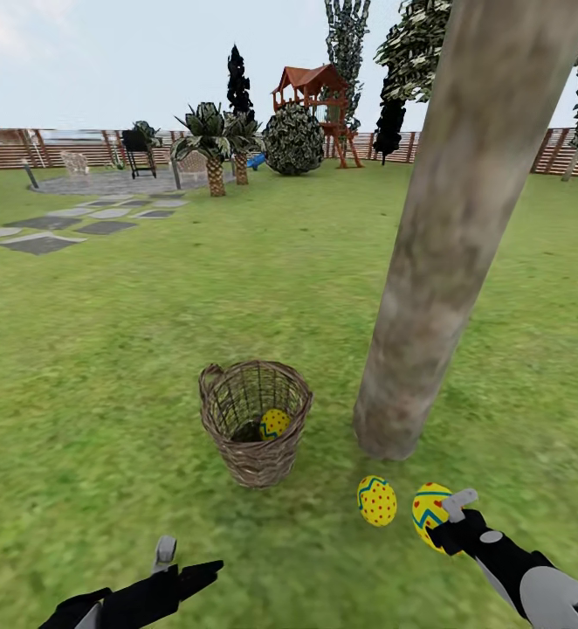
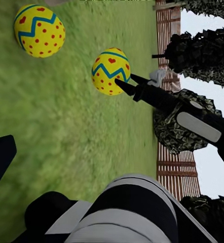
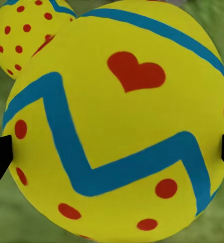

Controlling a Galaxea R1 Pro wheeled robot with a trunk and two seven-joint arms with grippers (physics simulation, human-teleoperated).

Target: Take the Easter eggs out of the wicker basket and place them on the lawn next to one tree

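The wicker basket (image 1: 256, 419) stands upright on the lawn (image 1: 106, 349), just left of the thick tree (image 1: 446, 236). One Easter egg (image 1: 274, 424) lies inside it. A second egg (image 1: 376, 501) (image 2: 38, 30) (image 3: 21, 35) rests on the grass near the trunk's foot. My right gripper (image 1: 446, 522) (image 2: 135, 80) (image 3: 112, 152) is shut on a third egg (image 1: 427, 514) (image 2: 108, 68) (image 3: 117, 101), low over the grass beside the second one. In front of the basket, my left gripper (image 1: 184, 563) hangs open with nothing in it.
Grey paving slabs (image 1: 53, 231) run along the far left. Short palms (image 1: 212, 144), a round bush (image 1: 293, 140) and a wooden play tower (image 1: 319, 105) stand far back before the slatted fence (image 1: 79, 148). Open grass spreads around the basket.
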